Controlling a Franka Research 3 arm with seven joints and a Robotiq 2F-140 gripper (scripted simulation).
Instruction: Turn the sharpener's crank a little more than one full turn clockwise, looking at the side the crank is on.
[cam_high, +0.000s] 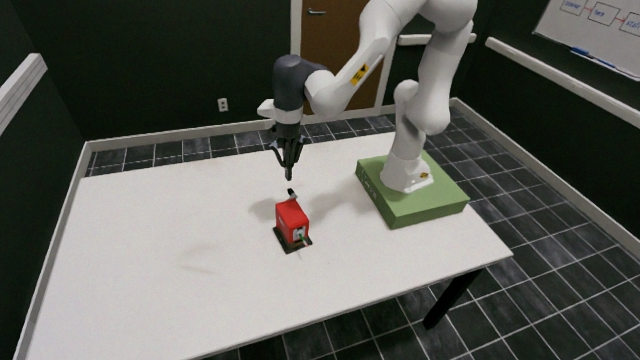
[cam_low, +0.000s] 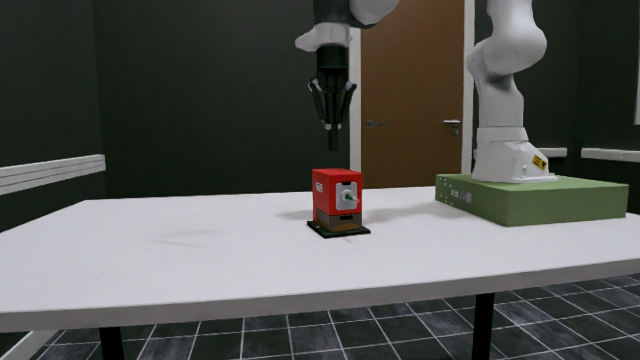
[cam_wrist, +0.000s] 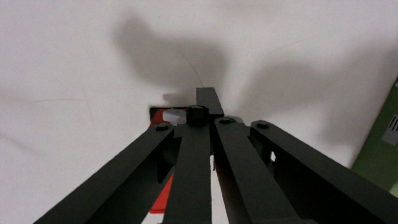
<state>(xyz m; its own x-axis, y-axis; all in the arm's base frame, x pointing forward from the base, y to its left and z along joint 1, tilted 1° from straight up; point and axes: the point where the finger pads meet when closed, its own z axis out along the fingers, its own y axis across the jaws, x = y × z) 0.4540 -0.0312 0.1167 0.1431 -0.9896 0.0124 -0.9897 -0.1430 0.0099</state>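
Observation:
The red sharpener (cam_high: 291, 218) stands on a dark base plate near the middle of the white table; it also shows in the exterior view (cam_low: 336, 200). Its crank sits on the far side, with a black knob (cam_high: 290, 192) sticking up above the top edge. In the wrist view the knob (cam_wrist: 197, 114) and the grey crank arm (cam_wrist: 172, 116) lie just under the fingers. My gripper (cam_high: 288, 175) hangs straight down above the knob with a small gap, fingers shut on nothing; it also shows in the exterior view (cam_low: 332, 144) and the wrist view (cam_wrist: 208, 101). The crank is hidden in the exterior view.
A green pedestal (cam_high: 411, 191) carrying the arm's base stands on the table to the right of the sharpener. A short green-tipped stub (cam_low: 351, 198) sticks out of the sharpener's near face.

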